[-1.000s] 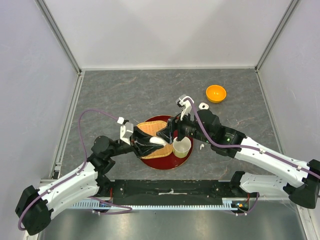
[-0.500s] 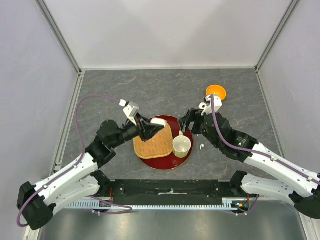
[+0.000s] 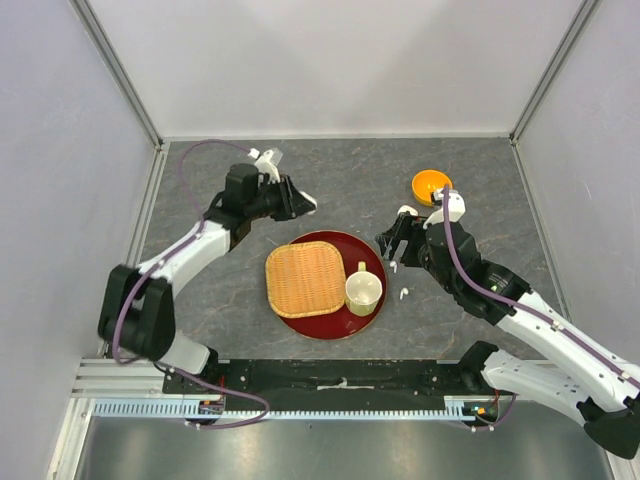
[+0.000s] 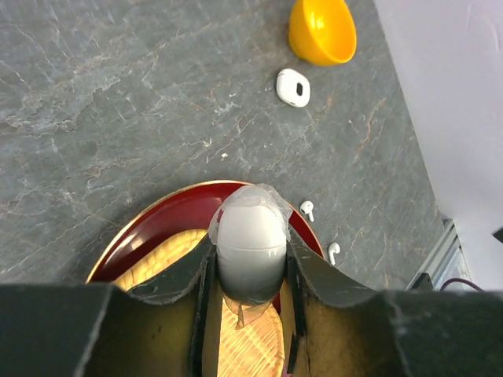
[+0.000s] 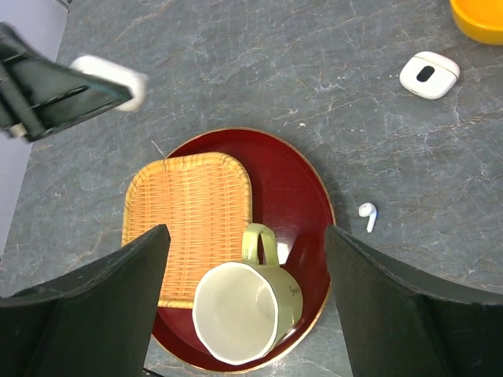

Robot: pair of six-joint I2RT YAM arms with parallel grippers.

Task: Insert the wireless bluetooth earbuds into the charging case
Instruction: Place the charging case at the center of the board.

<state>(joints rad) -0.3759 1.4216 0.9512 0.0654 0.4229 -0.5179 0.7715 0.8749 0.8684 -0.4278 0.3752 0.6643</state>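
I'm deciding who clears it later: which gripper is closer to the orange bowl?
Right. The right gripper hangs open just near-left of the bowl. The left gripper, shut on a case, is far to its left.

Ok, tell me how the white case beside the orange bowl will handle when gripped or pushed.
The white case looks smooth and rounded, so the jaws may slip off its curved edges. It is small next to the orange bowl, probably light, and likely to slide on the table if nudged. Lying flat, it seems unlikely to roll.
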